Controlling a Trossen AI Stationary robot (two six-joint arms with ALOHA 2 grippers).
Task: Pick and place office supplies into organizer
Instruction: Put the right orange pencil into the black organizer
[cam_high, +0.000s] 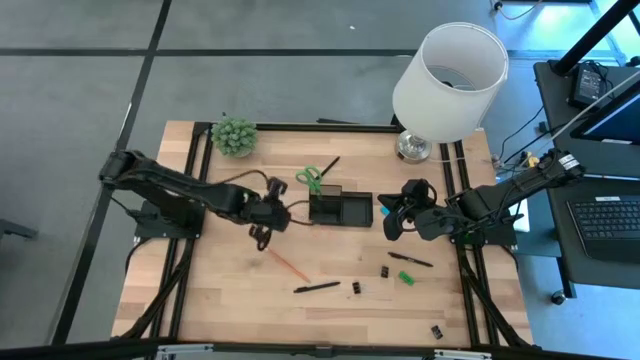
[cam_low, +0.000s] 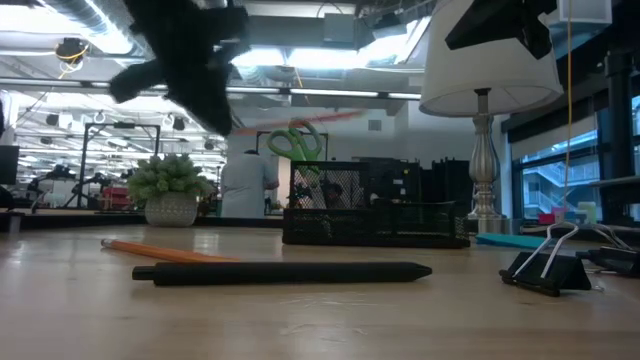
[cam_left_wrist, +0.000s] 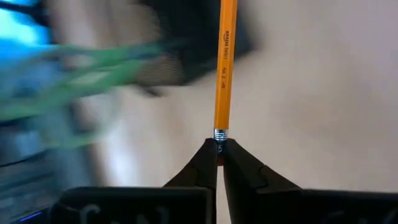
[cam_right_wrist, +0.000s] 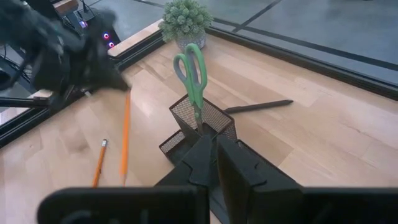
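My left gripper (cam_high: 265, 228) hangs above the table, left of the black organizer (cam_high: 340, 208), shut on an orange pencil (cam_left_wrist: 224, 62). A second orange pencil (cam_high: 288, 265) lies flat on the wood nearby. Green-handled scissors (cam_right_wrist: 194, 74) stand handles up in the organizer's taller compartment. Black pens lie at the front (cam_high: 317, 287), the right (cam_high: 410, 258) and behind the organizer (cam_high: 330, 165). Black clips (cam_high: 357, 288) and a small green piece (cam_high: 406, 277) lie near the front. My right gripper (cam_right_wrist: 211, 142) waits shut, just right of the organizer. My left gripper pinches the pencil's eraser end (cam_left_wrist: 219, 135) between its two fingertips. The fingers slant downward and lie along the pencil, which runs straight on beyond them. The pencil (cam_right_wrist: 125, 137) is lifted clear of the table.
A white-shaded lamp (cam_high: 450, 80) stands at the far right and a potted plant (cam_high: 234, 136) at the far left. A blue pad (cam_high: 384, 210) lies beside my right gripper. Another clip (cam_high: 437, 331) lies at the front right. A person (cam_low: 248, 180) stands in the room beyond.
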